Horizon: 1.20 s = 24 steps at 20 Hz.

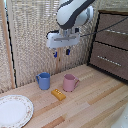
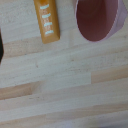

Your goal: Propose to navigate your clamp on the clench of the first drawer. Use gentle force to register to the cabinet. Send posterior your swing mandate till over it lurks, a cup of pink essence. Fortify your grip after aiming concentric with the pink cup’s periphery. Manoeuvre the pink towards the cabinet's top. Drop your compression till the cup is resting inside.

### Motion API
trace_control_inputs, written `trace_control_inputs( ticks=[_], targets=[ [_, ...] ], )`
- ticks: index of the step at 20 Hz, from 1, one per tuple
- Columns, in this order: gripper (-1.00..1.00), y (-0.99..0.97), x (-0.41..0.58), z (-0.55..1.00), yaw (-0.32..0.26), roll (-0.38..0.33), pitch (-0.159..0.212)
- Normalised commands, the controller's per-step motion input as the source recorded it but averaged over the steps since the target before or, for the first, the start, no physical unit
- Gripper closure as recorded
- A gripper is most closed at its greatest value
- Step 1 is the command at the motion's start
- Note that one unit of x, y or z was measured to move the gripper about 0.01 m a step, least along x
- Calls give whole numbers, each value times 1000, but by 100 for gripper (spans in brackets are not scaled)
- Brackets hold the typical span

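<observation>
No readable brand or lettering is being shown anywhere; only blurred white marks are being displayed along the orange bar in the wrist view. That bar is being seen lying flat on the wooden table, just beside the pink cup, whose open mouth is being shown from above only in the wrist view. Only in the exterior view are the cabinet, a blue mug and a patterned plate being presented. The clamp is being held in the air above the cups, its blue-tipped fingers fully parted and holding nothing.
</observation>
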Motion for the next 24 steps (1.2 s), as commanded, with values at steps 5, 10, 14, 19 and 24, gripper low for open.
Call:
trace_control_inputs(
  ticks=[5,10,14,19,24],
  targets=[
    [-100,-77,133,655,125,-18,1],
    [-100,-97,42,661,199,-69,4],
    [-100,-77,-7,289,187,-246,-70],
    [-100,-103,-117,85,196,-310,-30],
    [-100,-105,-147,36,192,-330,-6]
  ],
)
